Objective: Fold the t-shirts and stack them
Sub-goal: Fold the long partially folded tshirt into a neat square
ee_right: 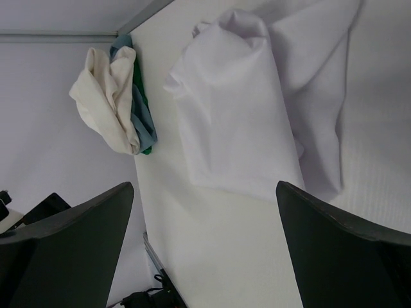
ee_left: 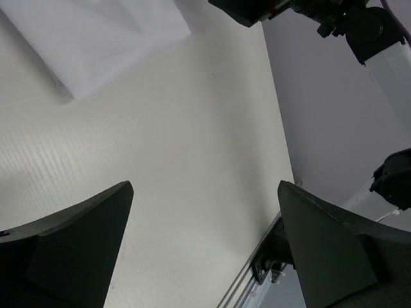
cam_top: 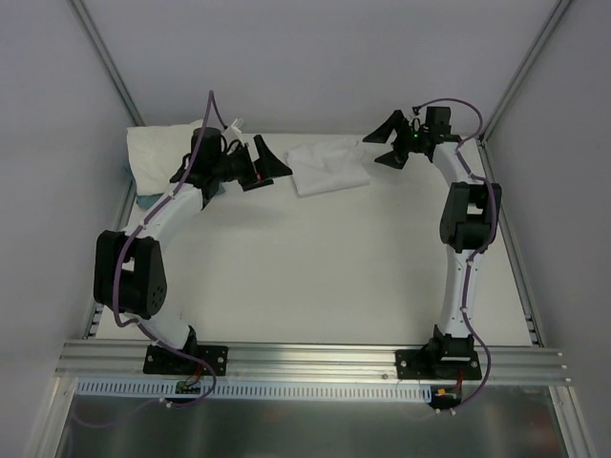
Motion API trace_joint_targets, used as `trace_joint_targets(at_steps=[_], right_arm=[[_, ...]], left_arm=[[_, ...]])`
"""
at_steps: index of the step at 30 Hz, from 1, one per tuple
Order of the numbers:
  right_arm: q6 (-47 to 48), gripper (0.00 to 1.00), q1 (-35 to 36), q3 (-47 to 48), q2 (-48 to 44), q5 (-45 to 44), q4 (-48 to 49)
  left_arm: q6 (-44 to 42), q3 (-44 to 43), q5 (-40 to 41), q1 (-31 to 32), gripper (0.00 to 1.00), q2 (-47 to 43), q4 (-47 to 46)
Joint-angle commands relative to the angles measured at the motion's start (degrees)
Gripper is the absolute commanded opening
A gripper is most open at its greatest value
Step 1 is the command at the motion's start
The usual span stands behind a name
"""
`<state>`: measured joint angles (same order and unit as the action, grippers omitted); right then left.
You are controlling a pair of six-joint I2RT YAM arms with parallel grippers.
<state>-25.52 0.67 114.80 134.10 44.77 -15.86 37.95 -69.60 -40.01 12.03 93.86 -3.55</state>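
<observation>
A roughly folded white t-shirt [cam_top: 329, 167] lies on the table at the back middle. It also shows in the left wrist view [ee_left: 96, 38] and the right wrist view [ee_right: 244, 109]. A heap of white t-shirts [cam_top: 162, 151] lies at the back left corner and appears cream-coloured in the right wrist view [ee_right: 106, 96]. My left gripper [cam_top: 272, 157] is open and empty, just left of the folded shirt and above the table [ee_left: 205, 192]. My right gripper [cam_top: 382, 141] is open and empty, just right of the shirt [ee_right: 205, 192].
A teal-blue item [ee_right: 144, 122] sticks out from under the heap at the back left, next to the left arm [cam_top: 143, 200]. The white table [cam_top: 315, 277] is bounded by grey walls and a metal rail [cam_top: 315, 358] at the near edge.
</observation>
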Motion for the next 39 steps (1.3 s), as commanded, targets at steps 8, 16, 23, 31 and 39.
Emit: trace_joint_targets(at_steps=[8,16,23,31,39], right_arm=[[-0.6,0.99,-0.4,3.1,-4.0,3.7,-2.7],[-2.6,1.00,1.3,-10.0,-9.9,4.5,3.4],[-5.4,1.00,5.4,3.8,-1.3,6.6,0.6],[-14.8,1.00,7.0,10.6,9.2,8.1,7.5],[-17.9,1.00,7.8,10.6,15.0,7.4,10.2]], left_arm=[[-3.5,-14.8,-0.2,2.1,0.98,11.0,5.2],[4.2,-22.4,-1.8,4.6,0.99,20.6,-0.8],[5.1,-24.3,-4.4,5.6,0.99,24.2,-3.6],[4.2,-15.0,-5.2,5.9,0.99,18.5,-5.6],[1.0,-11.4,-5.6,6.0,0.99,13.0,-2.1]])
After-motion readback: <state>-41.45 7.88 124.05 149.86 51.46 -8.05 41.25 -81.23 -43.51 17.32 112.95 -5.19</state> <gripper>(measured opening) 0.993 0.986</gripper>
